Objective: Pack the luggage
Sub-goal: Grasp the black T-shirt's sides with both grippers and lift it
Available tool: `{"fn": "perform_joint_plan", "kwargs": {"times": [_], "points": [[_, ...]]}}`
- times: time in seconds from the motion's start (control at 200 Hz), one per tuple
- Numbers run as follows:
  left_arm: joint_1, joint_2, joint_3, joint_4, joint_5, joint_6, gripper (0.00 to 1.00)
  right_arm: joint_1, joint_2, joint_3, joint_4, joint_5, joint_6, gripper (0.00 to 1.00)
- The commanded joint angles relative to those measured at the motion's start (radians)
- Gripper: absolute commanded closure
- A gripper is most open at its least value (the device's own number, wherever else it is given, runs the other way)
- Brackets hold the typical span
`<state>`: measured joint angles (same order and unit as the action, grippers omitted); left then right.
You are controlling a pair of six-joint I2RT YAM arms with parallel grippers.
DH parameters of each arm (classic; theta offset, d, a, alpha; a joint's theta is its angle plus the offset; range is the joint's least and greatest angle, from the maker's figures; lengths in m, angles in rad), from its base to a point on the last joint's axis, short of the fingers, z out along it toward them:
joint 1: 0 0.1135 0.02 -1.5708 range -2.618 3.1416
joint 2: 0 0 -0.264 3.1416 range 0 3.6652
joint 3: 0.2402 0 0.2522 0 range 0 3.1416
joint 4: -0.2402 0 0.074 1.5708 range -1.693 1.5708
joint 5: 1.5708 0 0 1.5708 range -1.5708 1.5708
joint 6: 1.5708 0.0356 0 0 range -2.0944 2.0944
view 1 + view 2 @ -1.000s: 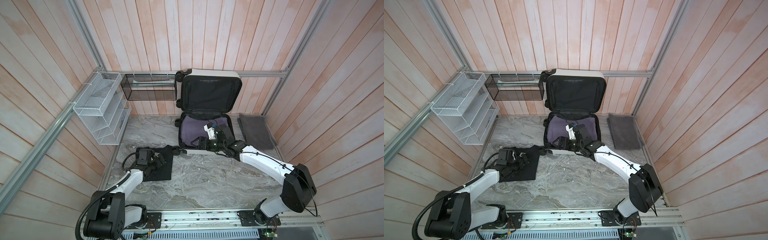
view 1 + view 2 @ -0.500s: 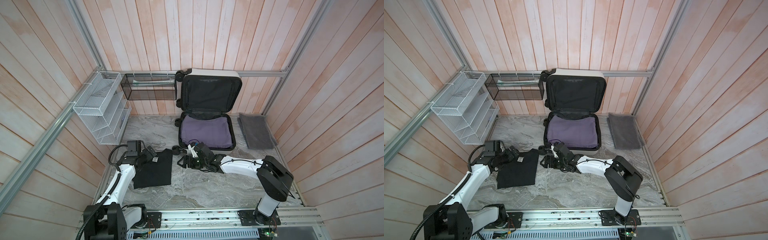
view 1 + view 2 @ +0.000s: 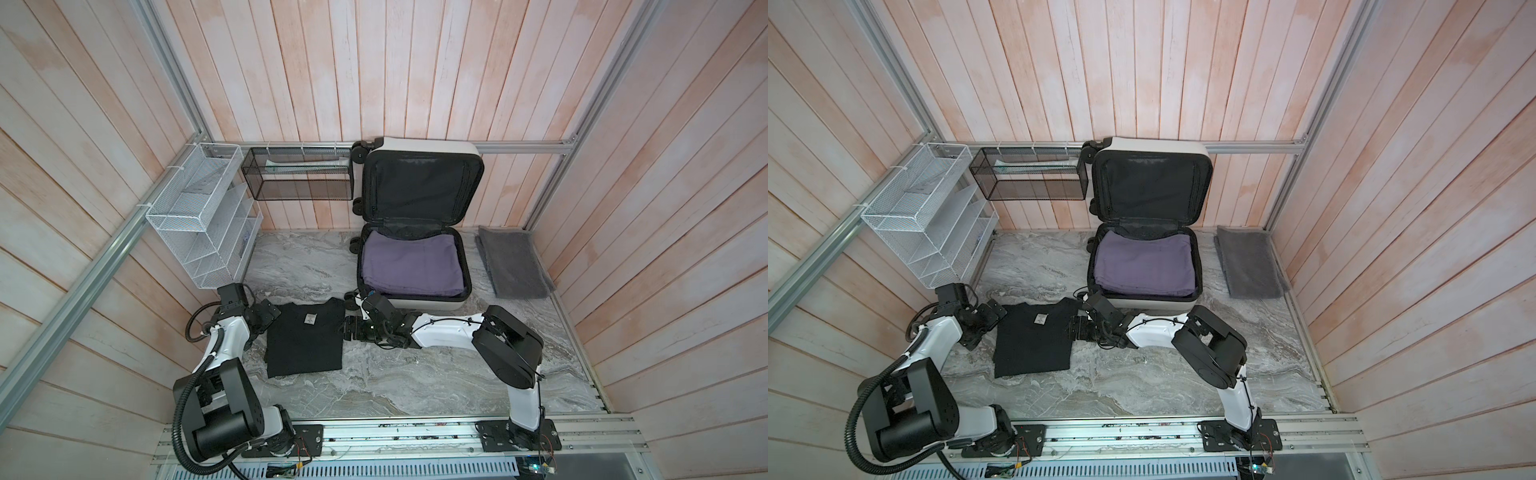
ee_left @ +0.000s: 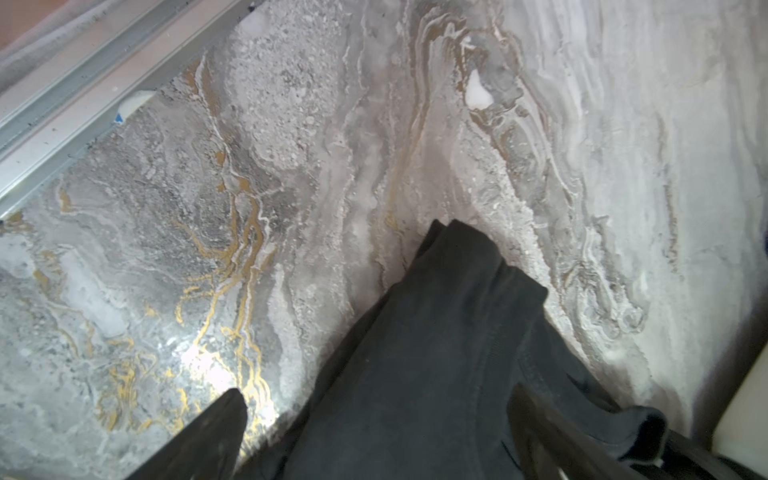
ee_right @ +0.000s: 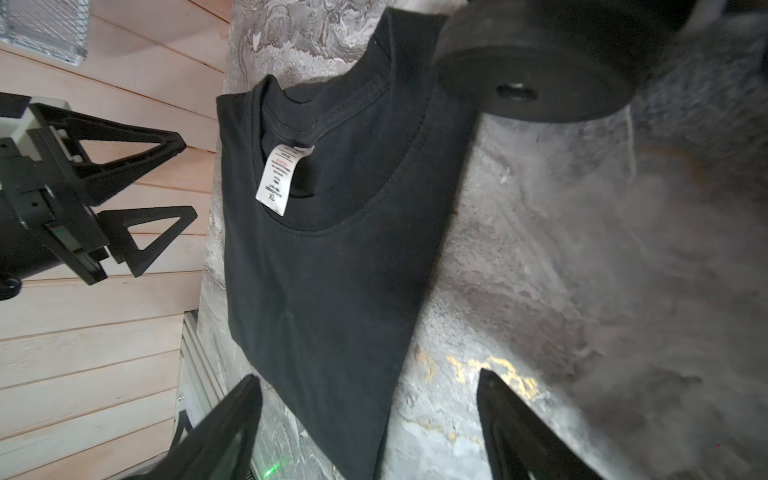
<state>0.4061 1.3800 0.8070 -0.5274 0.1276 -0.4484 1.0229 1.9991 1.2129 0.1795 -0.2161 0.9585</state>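
The luggage (image 3: 428,305) (image 3: 1154,308) lies open at the back of the marble table. Its lid leans on the wall, and a folded purple garment (image 3: 411,266) (image 3: 1144,266) fills its base. A folded black T-shirt (image 3: 305,340) (image 3: 1034,338) (image 4: 436,353) (image 5: 332,249) lies flat in front of it. My left gripper (image 3: 272,318) (image 3: 994,318) (image 4: 376,390) (image 5: 187,178) is open at the shirt's left collar corner, with cloth between its spread fingers. My right gripper (image 3: 349,328) (image 3: 1073,328) (image 5: 369,375) is open low at the shirt's right edge, which lies between its fingers.
A white wire rack (image 3: 199,232) hangs on the left wall, with a black mesh basket (image 3: 299,178) beside the luggage lid. A folded grey towel (image 3: 513,262) lies right of the luggage. A luggage wheel (image 5: 532,79) sits close to my right gripper. Wooden walls enclose three sides.
My right arm has come out of the luggage and dropped to the shirt's right edge. My left gripper has moved to the shirt's left corner. The shirt now lies flat.
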Motion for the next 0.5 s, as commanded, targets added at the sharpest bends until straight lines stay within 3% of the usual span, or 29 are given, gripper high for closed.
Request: {"fn": "perform_joint_plan", "kwargs": {"times": [0.0, 0.49], "points": [[0.01, 0.045, 0.039, 0.006, 0.05, 0.103, 0.0, 0.008, 0.038, 0.028, 0.011, 0.027, 0.023, 0.2], [0.028, 0.167, -0.011, 0.095, 0.148, 0.098, 0.0, 0.019, 0.124, 0.083, -0.016, 0.038, 0.041, 0.22]]}}
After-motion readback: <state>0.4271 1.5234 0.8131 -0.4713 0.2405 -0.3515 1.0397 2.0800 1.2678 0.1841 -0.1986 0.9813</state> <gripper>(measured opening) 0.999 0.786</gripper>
